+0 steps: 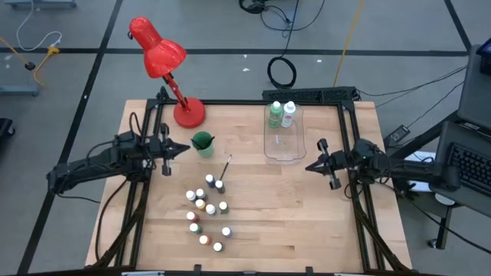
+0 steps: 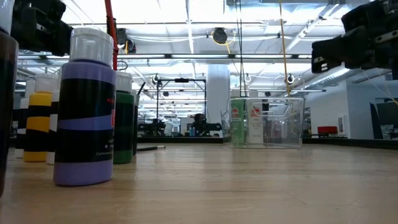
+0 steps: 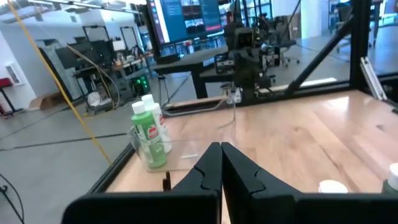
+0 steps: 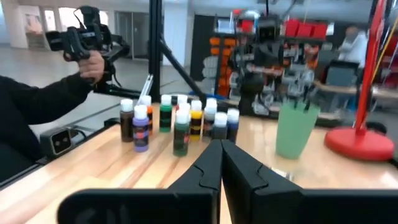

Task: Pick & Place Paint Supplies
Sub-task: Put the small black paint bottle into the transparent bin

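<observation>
Close to the low camera stands a purple paint bottle point(image 2: 84, 112) with a white cap, upright on the wooden table point(image 1: 307, 215), with a yellow one and a dark green one just behind it. These belong to the cluster of small paint bottles point(image 1: 207, 213) spread over the middle-left of the table; the overhead view shows about eleven, though some caps sit too close together for a firm count. Judged from their look, they are light, rigid plastic with smooth labelled sides, likely to tip if nudged; a grip across the body just below the cap appears safest. One thin paintbrush point(image 1: 226, 169) lies flat near the top of the cluster; it would be light, stiff and narrow, best pinched at mid-handle. More brushes appear to stand in the green cup point(image 1: 202, 142), number unclear. Two larger bottles, one green bottle point(image 1: 275, 115) and one white bottle point(image 1: 288, 113), stand upright inside the clear bin point(image 1: 282, 150) at its far end; these look heavier and would need a wider hold around the body. Left gripper point(image 1: 182, 148) hangs just beside the green cup, fingers pressed together and holding nothing. Right gripper point(image 1: 311, 165) hangs near the bin's right side, fingers likewise together and empty. One red desk lamp point(image 1: 163, 61) stands at the table's far left corner.
</observation>
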`<state>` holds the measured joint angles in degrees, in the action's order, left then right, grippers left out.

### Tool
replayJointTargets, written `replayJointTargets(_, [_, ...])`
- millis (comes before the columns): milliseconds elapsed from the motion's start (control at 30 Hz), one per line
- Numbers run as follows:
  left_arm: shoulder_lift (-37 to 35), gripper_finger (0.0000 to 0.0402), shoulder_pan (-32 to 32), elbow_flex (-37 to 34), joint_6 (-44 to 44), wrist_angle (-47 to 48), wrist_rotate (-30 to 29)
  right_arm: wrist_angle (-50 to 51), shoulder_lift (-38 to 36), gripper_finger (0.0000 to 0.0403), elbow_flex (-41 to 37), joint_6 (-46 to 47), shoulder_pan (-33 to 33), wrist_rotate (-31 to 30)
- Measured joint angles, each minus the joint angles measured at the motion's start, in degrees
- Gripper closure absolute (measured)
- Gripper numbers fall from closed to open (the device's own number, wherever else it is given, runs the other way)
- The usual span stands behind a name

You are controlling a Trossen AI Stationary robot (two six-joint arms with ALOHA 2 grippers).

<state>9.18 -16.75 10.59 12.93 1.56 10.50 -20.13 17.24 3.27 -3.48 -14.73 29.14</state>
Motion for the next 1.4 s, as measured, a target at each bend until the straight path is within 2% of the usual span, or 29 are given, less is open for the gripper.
replayJointTargets(100, [0.18, 0.0401, 0.0, 0.0, -0.55, -1.08, -1.16, 2.24, 0.1, 0.0403, -0.02, 1.17, -2.31, 2.55])
replayJointTargets(267, [0.18, 0.04, 0.0, 0.0, -1.5, -1.33, -4.63, 1.56, 0.1, 0.0403, -0.02, 0.27, -2.55, 2.41])
replayJointTargets(533, [0.18, 0.0382, -0.02, 0.0, -2.6, -1.27, -4.59, 1.36, 0.1, 0.0395, -0.04, 0.73, -2.44, 2.47])
replayJointTargets(867, [0.18, 0.0399, -0.04, 0.0, -2.76, -1.29, -4.59, -0.74, 0.11, 0.0388, -0.04, 0.43, -2.44, 2.48])
replayJointTargets(1167, [0.18, 0.0379, -0.04, 0.0, -2.74, -1.29, -4.57, -0.74, 0.12, 0.0387, -0.04, -0.36, -2.44, 2.48])
replayJointTargets(1400, [0.18, 0.0389, -0.04, 0.0, -2.74, -1.31, -4.57, -1.0, 0.12, 0.0387, -0.04, -0.26, -2.42, 2.48])
